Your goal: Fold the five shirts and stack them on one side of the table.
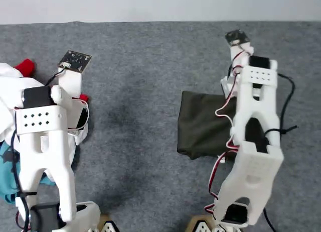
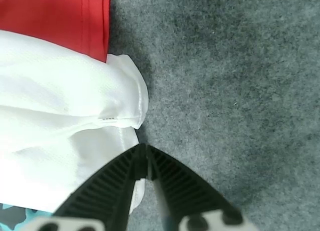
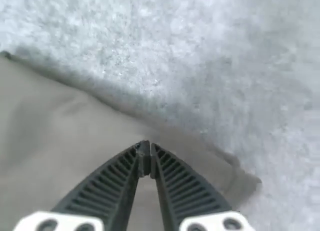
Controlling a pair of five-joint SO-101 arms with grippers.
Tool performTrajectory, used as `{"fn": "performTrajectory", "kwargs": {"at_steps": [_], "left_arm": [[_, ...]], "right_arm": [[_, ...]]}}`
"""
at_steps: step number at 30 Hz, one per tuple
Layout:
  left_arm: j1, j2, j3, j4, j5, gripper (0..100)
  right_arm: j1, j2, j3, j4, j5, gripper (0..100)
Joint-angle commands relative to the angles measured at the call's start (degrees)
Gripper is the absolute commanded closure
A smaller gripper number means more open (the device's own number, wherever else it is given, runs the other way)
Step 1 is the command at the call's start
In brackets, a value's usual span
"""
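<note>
A folded dark olive shirt [image 1: 200, 124] lies on the grey mat right of centre, with the right arm standing over its right part. In the right wrist view my right gripper [image 3: 144, 150] is shut, its tips just above the olive shirt [image 3: 60, 126] near an edge. At the left edge lies a loose pile: a white shirt [image 1: 10, 91], a red shirt [image 1: 25, 67] and a teal patterned one [image 1: 7, 164]. My left gripper [image 2: 145, 152] is shut, its tips at the edge of the white shirt [image 2: 55, 116], below the red shirt [image 2: 55, 18]. I cannot tell whether it pinches cloth.
Grey felt mat [image 1: 135, 71] covers the whole table, bare across the middle and the back. Both arm bases stand at the near edge. Red and white cables hang along the right arm [image 1: 225, 106].
</note>
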Motion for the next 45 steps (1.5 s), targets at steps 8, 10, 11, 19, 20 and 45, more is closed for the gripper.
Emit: {"fn": "performTrajectory", "kwargs": {"at_steps": [8,10,11,19,20,45], "left_arm": [[0.0,-0.3,-0.2,-0.5,-0.1,99],[0.1,-0.3,-0.2,-0.5,-0.1,99],[0.1,-0.3,-0.2,-0.5,-0.1,99],[0.1,-0.3,-0.2,-0.5,-0.2,99],[0.1,-0.4,-0.2,-0.5,-0.2,99],[0.2,-0.4,-0.2,-0.5,-0.1,99]], "right_arm": [[6.0,3.3,-3.2,-4.1,0.6,98.9],[6.6,4.9,-3.2,-7.2,0.7,98.9],[6.6,5.2,-3.2,-8.2,0.7,98.9],[1.5,-4.0,-4.0,1.3,0.4,98.9],[0.9,-5.3,-4.0,3.6,0.4,98.9],[2.7,0.0,-4.0,22.4,-25.3,49.8]]}}
